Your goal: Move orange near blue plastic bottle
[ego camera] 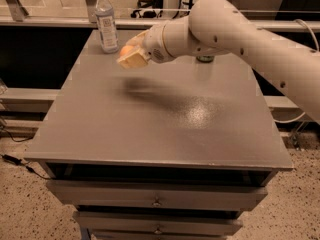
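The blue plastic bottle (106, 23), clear with a white cap and pale label, stands upright at the table's far left corner. My gripper (131, 56) hangs above the table just right of the bottle, shut on the orange (125, 50), of which only a small part shows between the pale fingers. The orange is held off the surface, its shadow falling on the table below. The white arm reaches in from the right.
The grey table (160, 119) has drawers under its front edge. A green can (205, 59) stands at the far side, mostly hidden behind the arm. A rail and dark gap run behind the table.
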Action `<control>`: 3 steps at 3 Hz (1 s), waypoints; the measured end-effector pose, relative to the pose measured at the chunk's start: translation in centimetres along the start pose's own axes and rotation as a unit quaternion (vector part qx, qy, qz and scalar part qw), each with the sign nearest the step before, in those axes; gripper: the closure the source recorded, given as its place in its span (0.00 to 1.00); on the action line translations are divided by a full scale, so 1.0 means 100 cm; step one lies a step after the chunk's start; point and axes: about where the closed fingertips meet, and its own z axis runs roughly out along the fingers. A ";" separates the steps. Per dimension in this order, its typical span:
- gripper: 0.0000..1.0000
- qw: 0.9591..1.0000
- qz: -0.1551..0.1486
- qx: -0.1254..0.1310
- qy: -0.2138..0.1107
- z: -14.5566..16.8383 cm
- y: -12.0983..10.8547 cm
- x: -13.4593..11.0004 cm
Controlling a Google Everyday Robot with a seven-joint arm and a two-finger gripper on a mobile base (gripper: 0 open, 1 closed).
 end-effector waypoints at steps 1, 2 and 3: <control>1.00 0.999 0.013 0.036 -0.005 0.013 -0.045 0.008; 1.00 0.998 0.030 0.060 -0.007 0.028 -0.077 0.017; 1.00 0.996 0.048 0.069 -0.019 0.049 -0.093 0.020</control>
